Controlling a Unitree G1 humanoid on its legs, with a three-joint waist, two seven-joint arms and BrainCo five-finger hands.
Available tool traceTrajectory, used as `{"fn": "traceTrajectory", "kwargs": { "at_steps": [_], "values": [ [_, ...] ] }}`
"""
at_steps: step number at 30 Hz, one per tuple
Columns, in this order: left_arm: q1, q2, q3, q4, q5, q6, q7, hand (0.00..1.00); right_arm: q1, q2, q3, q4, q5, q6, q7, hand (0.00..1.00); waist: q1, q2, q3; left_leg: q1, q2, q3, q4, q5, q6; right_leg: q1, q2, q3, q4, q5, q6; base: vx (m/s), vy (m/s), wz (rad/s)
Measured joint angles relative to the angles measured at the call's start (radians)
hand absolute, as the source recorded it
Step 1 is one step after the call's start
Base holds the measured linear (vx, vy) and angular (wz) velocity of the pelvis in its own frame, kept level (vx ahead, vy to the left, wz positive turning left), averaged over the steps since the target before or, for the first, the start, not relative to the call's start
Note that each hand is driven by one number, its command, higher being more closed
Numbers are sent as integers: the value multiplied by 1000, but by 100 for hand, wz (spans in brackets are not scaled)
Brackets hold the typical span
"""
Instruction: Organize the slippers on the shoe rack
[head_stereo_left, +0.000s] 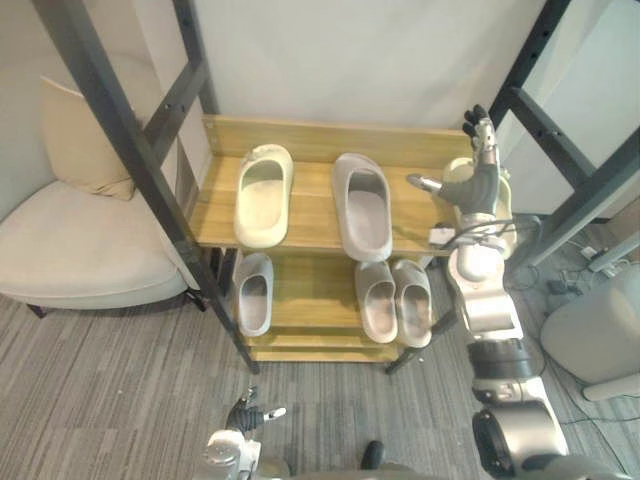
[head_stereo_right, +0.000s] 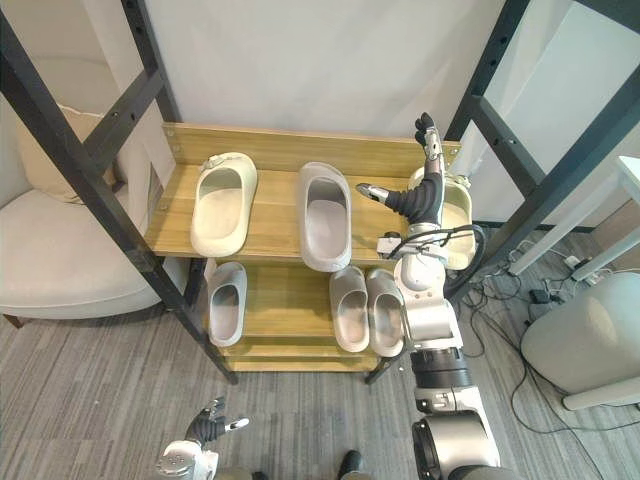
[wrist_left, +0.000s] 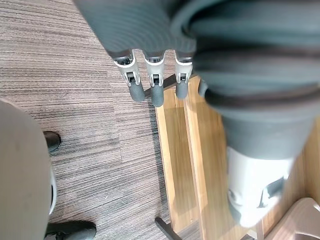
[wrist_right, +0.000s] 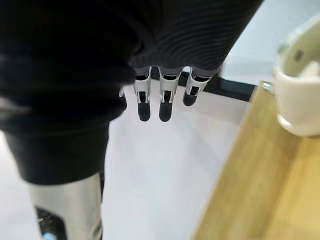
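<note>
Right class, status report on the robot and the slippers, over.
Right hand open, raised above top shelf at its right end, holding nothing. Left hand open, low by the floor. Cream slipper beside right hand, on the shelf. Nothing blocking.

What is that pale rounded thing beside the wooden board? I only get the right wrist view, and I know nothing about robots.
Observer: It's a cream slipper. It sits at the right end of the top shelf of a two-level wooden shoe rack.
Operator: Is the hand gripping it?
Observer: No. The right hand is raised over that end of the shelf with its fingers straight, holding nothing.
Operator: Are there any other slippers?
Observer: Yes. The top shelf also holds a second cream slipper at the left and a large grey slipper in the middle. On the lower shelf there is a lone grey slipper at the left and a grey pair at the right.
</note>
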Motion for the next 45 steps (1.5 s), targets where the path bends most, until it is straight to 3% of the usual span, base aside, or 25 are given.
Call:
{"fn": "traceTrajectory", "kwargs": {
  "at_steps": [23,34,35,45],
  "values": [
    [-4,6,2,-34,-24,-2,2,0,-69,0,81,224,-26,4,87,0,33,-12,34,-8,0,-18,-1,0,0,0,4,-5,-11,2,-3,4,-34,1],
    [-14,12,4,-37,-48,-6,3,0,-154,1,82,324,-29,7,87,0,54,-24,50,-15,-1,-28,-1,0,0,-1,4,-19,-11,3,-3,6,-12,2],
    [-17,13,4,-38,-48,-6,3,0,-167,1,82,335,-29,7,87,100,57,-26,56,-15,-1,-28,-1,0,0,-1,4,-19,-11,3,-4,0,0,0],
    [-24,18,4,-41,-81,-8,5,0,-300,-21,81,425,-8,13,67,100,67,-33,72,-33,0,-28,-3,9,-8,-17,6,-25,-11,4,-6,-3,-21,1]
  ]
}}
